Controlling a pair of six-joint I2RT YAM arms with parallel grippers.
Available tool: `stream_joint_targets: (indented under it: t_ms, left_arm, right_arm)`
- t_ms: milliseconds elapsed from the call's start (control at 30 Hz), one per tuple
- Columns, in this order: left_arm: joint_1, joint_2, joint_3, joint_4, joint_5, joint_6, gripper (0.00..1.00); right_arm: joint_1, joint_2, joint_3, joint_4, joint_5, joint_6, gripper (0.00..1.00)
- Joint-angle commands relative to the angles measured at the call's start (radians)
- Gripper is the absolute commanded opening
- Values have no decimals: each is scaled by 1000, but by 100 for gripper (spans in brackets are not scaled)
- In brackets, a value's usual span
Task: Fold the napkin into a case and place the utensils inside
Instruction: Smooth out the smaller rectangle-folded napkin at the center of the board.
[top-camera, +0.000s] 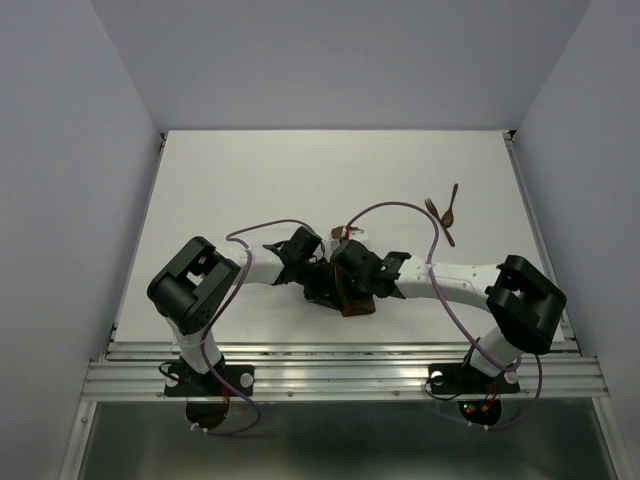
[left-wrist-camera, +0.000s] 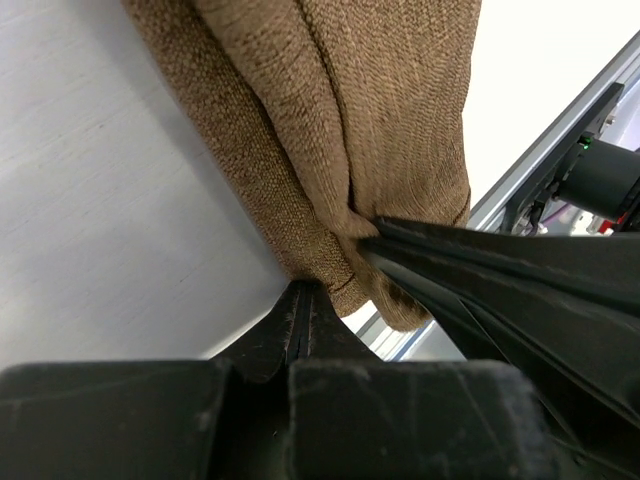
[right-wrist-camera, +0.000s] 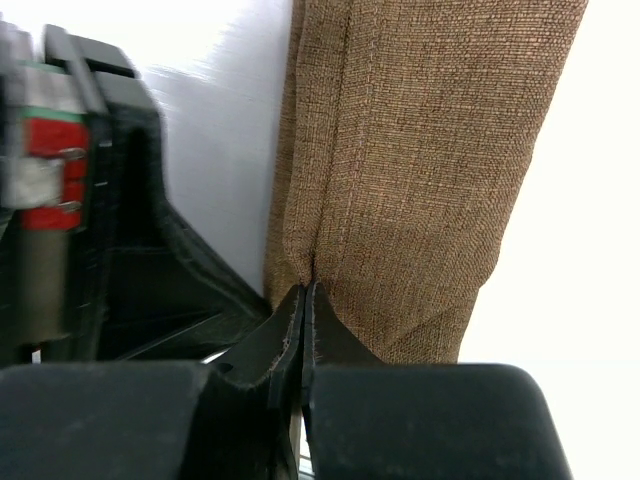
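The napkin (top-camera: 356, 303) sits mid-front (utensils (top-camera: 447, 215) well apart).

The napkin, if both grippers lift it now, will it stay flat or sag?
Probably floppy: the napkin bunches into soft folds where the left gripper pinches it. It would likely sag between them. Its coarse weave likely resists slipping in the right gripper.

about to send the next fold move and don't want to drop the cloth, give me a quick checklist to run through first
1. Left gripper jaws shut on the napkin: ok.
2. Right gripper jaws shut on the napkin: ok.
3. Both grips sit close together at the same end of the cloth: ok.
4. Utensils well away from both grippers: ok.
5. Napkin folded flat and narrow: cannot tell, mostly hidden from above.
6. Utensils inside the napkin: not ok, they lie crossed on the table.
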Motion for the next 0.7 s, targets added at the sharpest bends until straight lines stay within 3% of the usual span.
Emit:
stream_joint_targets:
  t_ms: [0, 667]
  left_arm:
    - [-4, 13, -10, 20, 19, 3, 0]
    - [-3, 1, -18, 39, 25, -14, 0]
  right_arm:
    - [8, -49, 43, 39, 18, 1, 1]
    - [8, 0, 49, 104, -24, -2, 1]
